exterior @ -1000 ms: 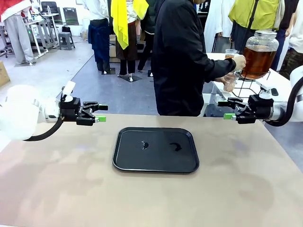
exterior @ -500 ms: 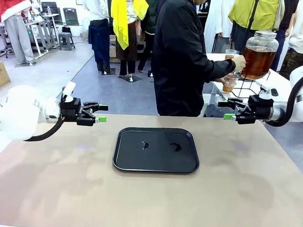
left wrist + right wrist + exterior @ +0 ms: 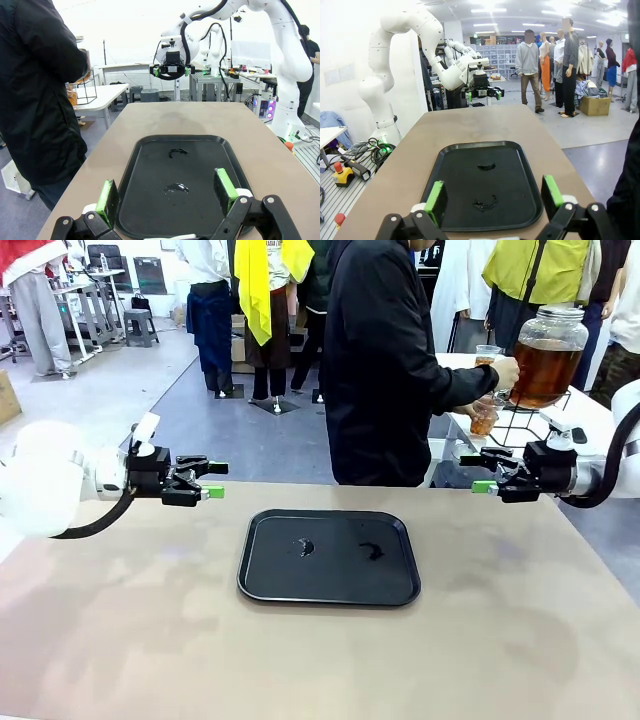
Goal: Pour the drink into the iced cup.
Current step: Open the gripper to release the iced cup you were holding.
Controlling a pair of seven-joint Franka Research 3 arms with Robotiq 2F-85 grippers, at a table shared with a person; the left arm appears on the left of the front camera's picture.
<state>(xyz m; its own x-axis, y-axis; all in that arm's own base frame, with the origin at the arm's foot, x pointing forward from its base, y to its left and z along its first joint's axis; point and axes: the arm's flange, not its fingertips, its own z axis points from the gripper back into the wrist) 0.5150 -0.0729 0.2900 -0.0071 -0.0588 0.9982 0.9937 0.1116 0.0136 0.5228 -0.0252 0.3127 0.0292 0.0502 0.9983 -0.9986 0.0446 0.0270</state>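
At upper right, the person's hand (image 3: 503, 371) works the dispenser jar (image 3: 548, 356) tap, filling the cup (image 3: 484, 416); left gripper (image 3: 212, 480) and right gripper (image 3: 478, 472) hover wide open, empty, likely awaiting handover.

The cup (image 3: 484, 420) under the tap now holds more amber drink (image 3: 543, 368) than before.

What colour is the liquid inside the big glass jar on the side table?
Amber-brown, like tea. The drink shows best in the front view, through the clear jar.
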